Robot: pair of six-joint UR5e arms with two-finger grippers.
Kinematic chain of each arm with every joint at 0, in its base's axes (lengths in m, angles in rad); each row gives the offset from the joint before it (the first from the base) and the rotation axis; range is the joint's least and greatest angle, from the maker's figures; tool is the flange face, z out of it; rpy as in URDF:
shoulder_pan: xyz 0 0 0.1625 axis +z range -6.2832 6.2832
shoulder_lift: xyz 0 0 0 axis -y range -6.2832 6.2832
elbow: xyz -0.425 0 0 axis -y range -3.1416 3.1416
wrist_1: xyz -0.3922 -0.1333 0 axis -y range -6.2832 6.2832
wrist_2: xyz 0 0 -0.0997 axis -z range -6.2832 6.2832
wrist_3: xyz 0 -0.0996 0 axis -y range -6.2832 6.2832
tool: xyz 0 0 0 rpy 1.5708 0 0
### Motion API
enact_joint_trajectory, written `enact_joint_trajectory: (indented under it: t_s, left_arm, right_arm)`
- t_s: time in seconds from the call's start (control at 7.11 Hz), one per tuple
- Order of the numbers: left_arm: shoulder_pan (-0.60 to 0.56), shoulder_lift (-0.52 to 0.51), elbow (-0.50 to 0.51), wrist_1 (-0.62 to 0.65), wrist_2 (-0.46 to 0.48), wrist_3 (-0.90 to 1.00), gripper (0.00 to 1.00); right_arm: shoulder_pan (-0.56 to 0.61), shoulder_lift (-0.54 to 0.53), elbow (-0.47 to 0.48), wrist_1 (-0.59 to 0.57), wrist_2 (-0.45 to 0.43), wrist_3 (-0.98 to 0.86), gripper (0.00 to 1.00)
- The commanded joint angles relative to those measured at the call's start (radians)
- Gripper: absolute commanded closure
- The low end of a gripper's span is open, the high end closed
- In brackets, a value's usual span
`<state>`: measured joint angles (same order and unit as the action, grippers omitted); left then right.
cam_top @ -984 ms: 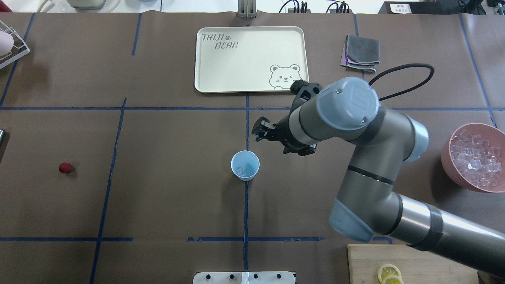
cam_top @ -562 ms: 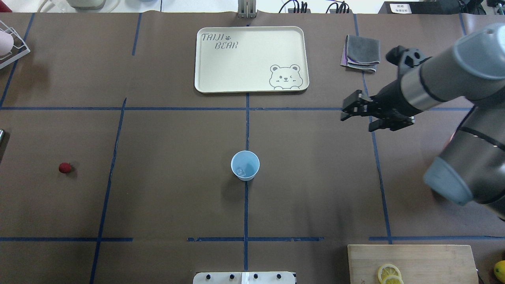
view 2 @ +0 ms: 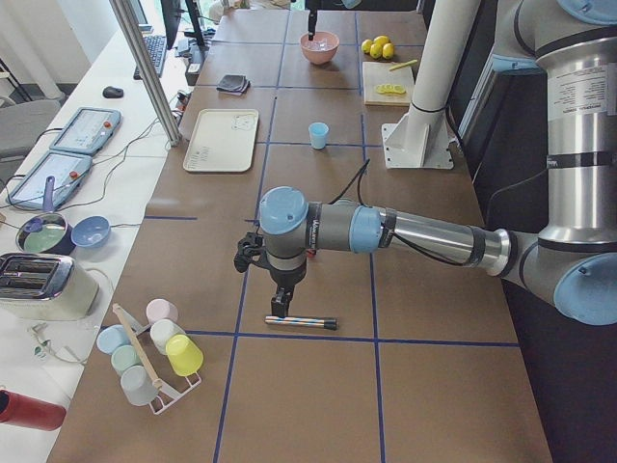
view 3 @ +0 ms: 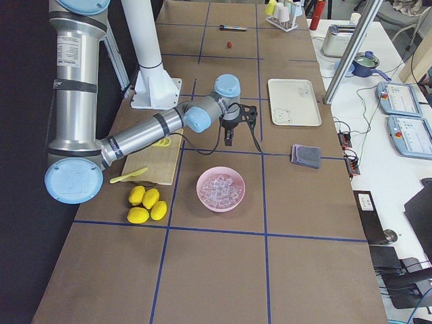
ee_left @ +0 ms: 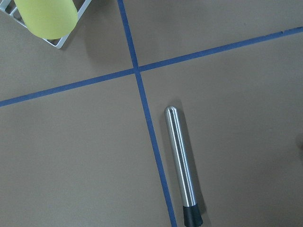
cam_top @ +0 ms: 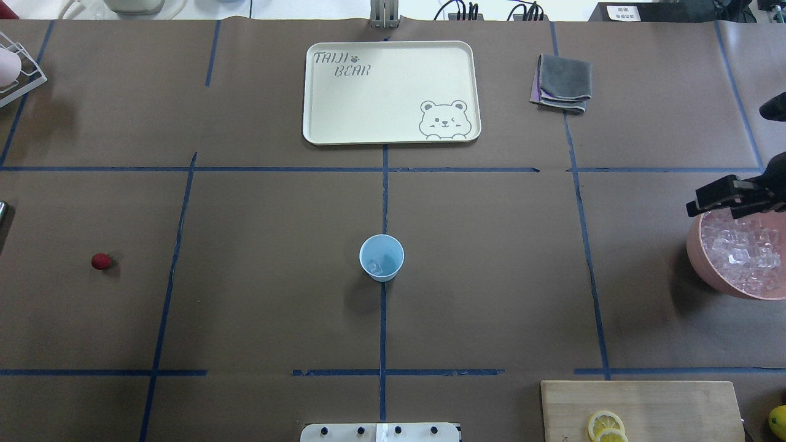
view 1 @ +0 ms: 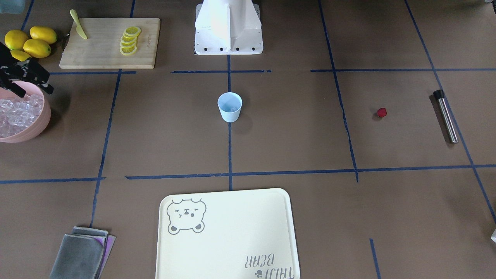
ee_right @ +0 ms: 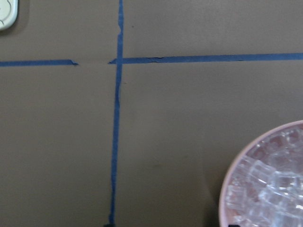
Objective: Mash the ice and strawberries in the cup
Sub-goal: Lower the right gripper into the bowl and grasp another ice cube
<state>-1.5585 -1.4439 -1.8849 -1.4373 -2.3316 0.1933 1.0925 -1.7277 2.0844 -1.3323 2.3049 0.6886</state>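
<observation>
— Whereabouts of the cup (cam_top: 381, 258)?
— Upright at the middle of the counter (cam_top: 258, 319), right on a blue tape line. A little ice (cam_top: 374, 266) at its bottom.
— And the strawberry (cam_top: 101, 261)?
— Alone on the counter, well apart from the cup, over on the robot's left side.
— State of the right tool (cam_top: 712, 209)?
— Up in the air by the rim of the pink bowl (cam_top: 697, 261), on the side toward the cup. Fingers spread apart. Much more ice heaped in that bowl.
— Left tool (view 2: 279, 307)?
— Pointing down high above a metal rod (view 2: 301, 322) with a black tip, flat on the counter beside a tape line. Fingers seen only from the side, so cannot tell whether apart or together.
— Rod and berry touching?
— No, near but apart, with the berry between rod and cup.
</observation>
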Motion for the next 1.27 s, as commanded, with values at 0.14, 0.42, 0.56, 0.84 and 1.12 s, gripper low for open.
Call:
enact_joint_trajectory:
  t_s: [0.14, 0.42, 0.56, 0.84, 1.12]
  left_arm:
    - [0.0, 0.0, 0.0, 0.0, 0.0, 0.0, 0.0]
    - [0.0, 0.0, 0.0, 0.0, 0.0, 0.0, 0.0]
    - [0.0, 0.0, 0.0, 0.0, 0.0, 0.0, 0.0]
    - [0.0, 0.0, 0.0, 0.0, 0.0, 0.0, 0.0]
    - [0.0, 0.002, 0.0, 0.0, 0.0, 0.0, 0.0]
  right_arm:
    - [0.024, -0.087, -0.012, 0.001, -0.009, -0.419, 0.02]
    - [0.036, -0.099, -0.032, 0.002, -0.007, -0.455, 0.01]
    - [0.038, -0.101, -0.068, 0.002, -0.01, -0.457, 0.01]
    - [0.044, -0.136, -0.092, 0.002, -0.106, -0.583, 0.02]
    - [0.041, -0.124, -0.133, 0.004, -0.142, -0.682, 0.04]
